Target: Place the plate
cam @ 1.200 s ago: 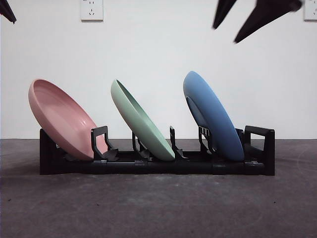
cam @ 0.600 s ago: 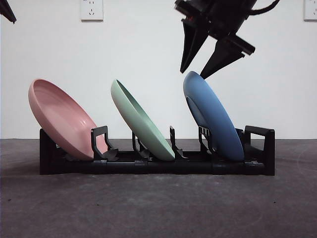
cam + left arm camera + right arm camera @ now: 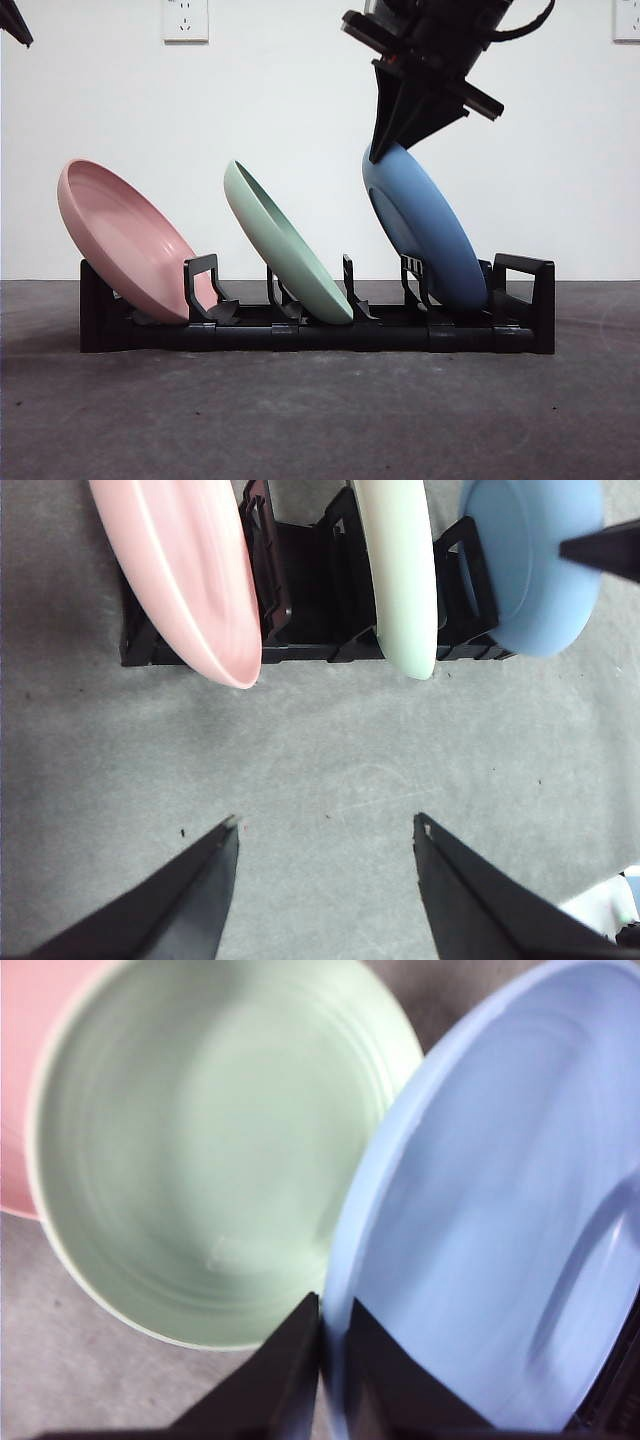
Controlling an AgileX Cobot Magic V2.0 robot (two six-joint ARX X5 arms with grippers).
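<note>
My right gripper point(image 3: 385, 150) has dropped onto the blue plate point(image 3: 425, 230) and pinched its top rim, where half a second ago its jaws hung spread just above. The plate has already tipped slightly in the black dish rack point(image 3: 320, 325), beside the green plate point(image 3: 285, 245). My left gripper point(image 3: 325, 840) waits spread over the table.

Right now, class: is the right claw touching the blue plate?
Touching. The right wrist view shows the right claw clamped on the blue plate rim; the front view agrees.
</note>
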